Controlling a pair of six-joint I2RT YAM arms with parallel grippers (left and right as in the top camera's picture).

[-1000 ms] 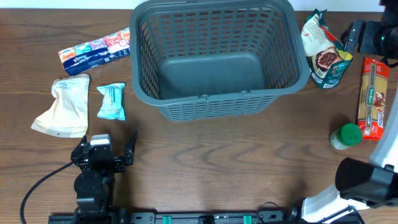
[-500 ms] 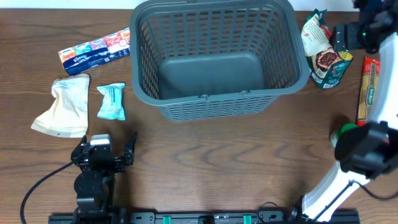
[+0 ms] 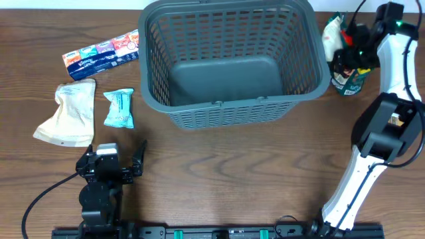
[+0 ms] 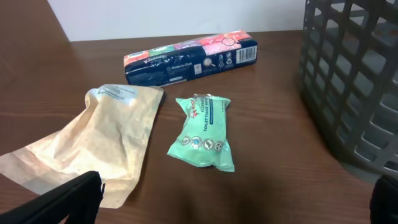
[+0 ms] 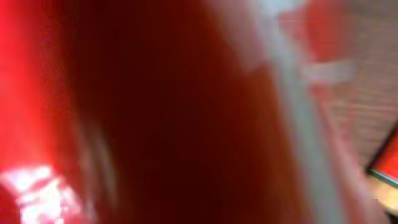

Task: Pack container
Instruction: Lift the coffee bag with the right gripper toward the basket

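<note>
1. The container (image 3: 219, 106) stands at the far middle of the counter (image 3: 252, 179), open side up. Its solid floor is bare, so packing is judged not yet begun. The central spot probably lets either arm reach it.
2. The container is dark grey plastic and rectangular, with lattice walls that flare outward toward a thick rim. It is far bigger than any packet nearby. In the left wrist view its mesh wall (image 4: 354, 81) fills the right edge.
3. The right claw (image 3: 346, 56) is at the snack pouch (image 3: 331, 41), which stands just beside the container's right wall. The right wrist view shows only a red blur, probably because the lens is very close to something. Whether this claw is spread or pinching the pouch cannot be told. Judged: the pouch is the first item to be packed.
4. The left claw (image 3: 113, 154) is spread wide and empty, raised above the near left of the counter. Judged: parked, facing the goods on its own side.
5. Ahead of the left claw three goods lie flat:
   - a beige pouch (image 4: 99, 143)
   - a mint packet (image 4: 204, 130)
   - a long tissue pack (image 4: 189, 57), the farthest of the three
6. All three lie left of the container, and none touches it.
</note>
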